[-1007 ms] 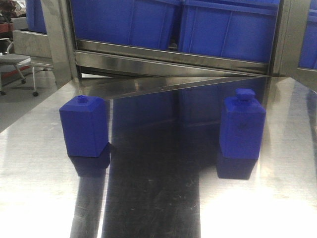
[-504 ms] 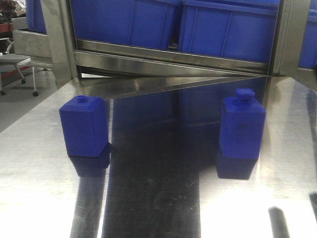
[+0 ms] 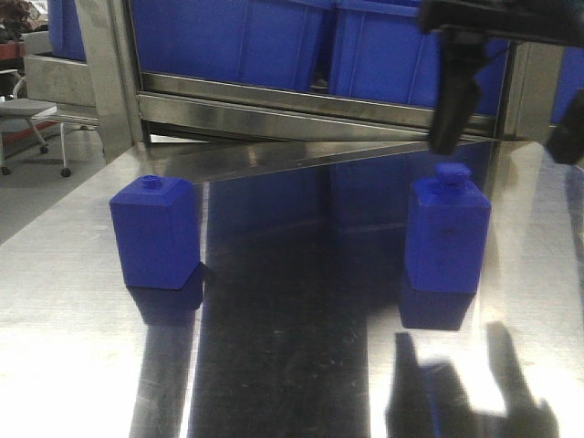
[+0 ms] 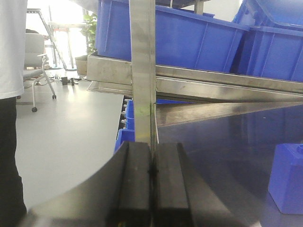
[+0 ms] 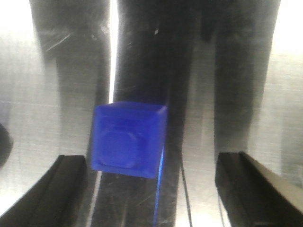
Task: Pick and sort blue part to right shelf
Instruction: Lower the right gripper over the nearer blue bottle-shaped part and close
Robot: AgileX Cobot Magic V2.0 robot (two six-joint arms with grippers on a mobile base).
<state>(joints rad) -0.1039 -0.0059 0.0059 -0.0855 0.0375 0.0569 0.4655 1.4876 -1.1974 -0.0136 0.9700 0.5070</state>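
Two blue parts standing on the bench (image 3: 91, 347): blue part at frame left (image 3: 155, 233), blue part at frame right (image 3: 447, 239), both below the right shelf (image 3: 310, 102). Over the latter, right tool (image 3: 505, 146), spread wide, empty. Left tool (image 4: 151, 184) pinched together, empty. Risk: sits off-centre in the wrist view, so possibly clipped and toppled on descent.

Front view: right blue part (image 3: 447, 239) sharp, evenly lit. Steel tabletop (image 3: 73, 301) mirror-like, with white glare either side of part, blown out nearer camera. Dark reflected band left of part, black shadow blotches in front of it. Right gripper (image 3: 509, 128) above part is dark, smeared silhouette. Right wrist view: whole frame soft, part (image 5: 128, 139) out of focus, glare flanking it. Left wrist view: crisp, background daylight blown white, left gripper (image 4: 152, 161) dark.
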